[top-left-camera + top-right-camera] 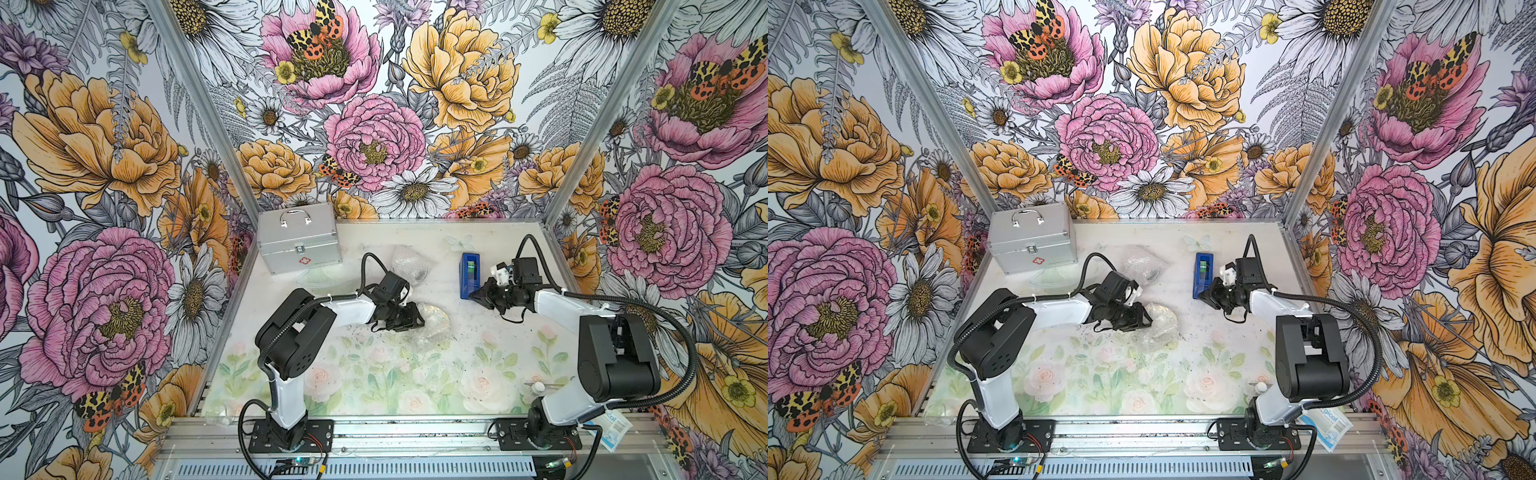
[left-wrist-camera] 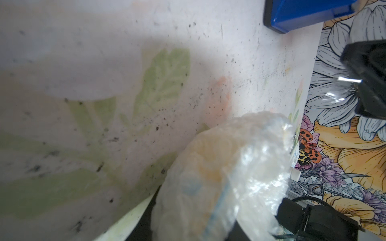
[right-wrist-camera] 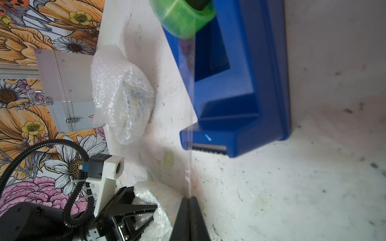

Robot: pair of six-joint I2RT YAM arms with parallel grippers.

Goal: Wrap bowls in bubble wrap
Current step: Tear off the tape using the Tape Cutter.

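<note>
A bowl bundled in bubble wrap sits mid-table, and my left gripper is shut on its left edge. Through the wrap a blue rim and a yellow pattern show faintly. Another bubble wrap bundle lies farther back, with a blue pattern dimly inside. My right gripper is shut on a clear tape strip. That strip runs taut from the green roll in the blue tape dispenser.
A silver case stands at the back left corner. A small white bottle lies by the right arm's base. A printed packet hangs off the front right rail. Flowered walls close in three sides.
</note>
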